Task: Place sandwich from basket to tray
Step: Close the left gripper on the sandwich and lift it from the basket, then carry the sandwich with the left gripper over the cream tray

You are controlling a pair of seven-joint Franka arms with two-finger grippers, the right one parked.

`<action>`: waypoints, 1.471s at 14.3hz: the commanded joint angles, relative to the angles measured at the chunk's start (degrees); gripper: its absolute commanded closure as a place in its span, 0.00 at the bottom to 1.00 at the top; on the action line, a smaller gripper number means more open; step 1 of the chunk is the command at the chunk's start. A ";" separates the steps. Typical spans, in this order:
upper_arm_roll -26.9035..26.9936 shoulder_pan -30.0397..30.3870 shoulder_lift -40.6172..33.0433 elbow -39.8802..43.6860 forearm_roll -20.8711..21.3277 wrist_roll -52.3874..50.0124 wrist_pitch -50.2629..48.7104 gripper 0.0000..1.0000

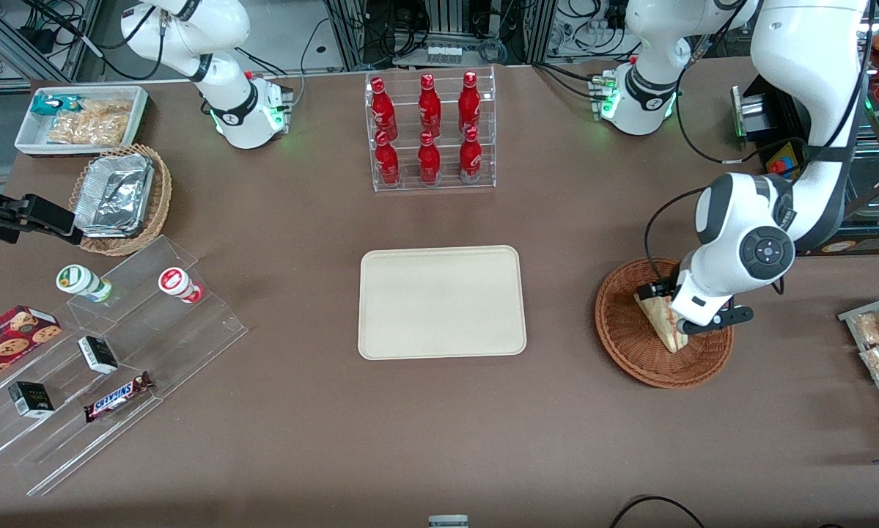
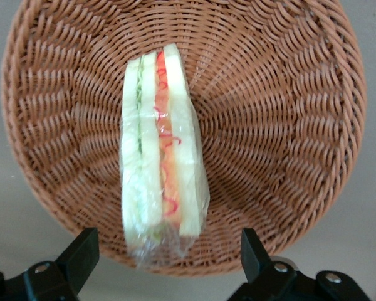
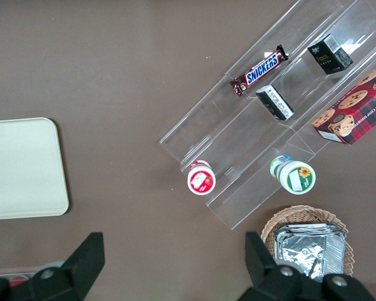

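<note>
The counter (image 1: 439, 440) carries the tray (image 1: 441, 302), bare in the middle, ready to receive. Toward the working arm's end sits the basket (image 1: 630, 345), and the sandwich (image 2: 160, 157) lies in it, filling edge up, both wrapped ends inside the rim. The claw (image 2: 169, 257) hangs just above it, fingers (image 2: 81, 254) spread wide on either side, seemingly lined up to grip the bread faces.

White glossy arm (image 1: 806, 88), grey joint caps, black cable, green base lights; pincer (image 2: 166, 260) with black fingers (image 2: 81, 254).
</note>
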 commanded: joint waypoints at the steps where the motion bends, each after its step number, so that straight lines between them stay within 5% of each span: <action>1: -0.37 0.30 1.00 -0.66 0.32 -2.48 2.17 0.00; 7: 0.60 0.39 2.15 -2.51 0.41 -2.57 6.04 0.03; 11: 0.78 0.39 2.06 -2.33 0.32 -2.66 5.95 0.66; 14: 0.78 0.39 1.97 -2.15 0.32 -2.66 5.87 0.85; 21: 0.60 0.04 -0.40 0.66 0.41 -3.36 3.24 0.91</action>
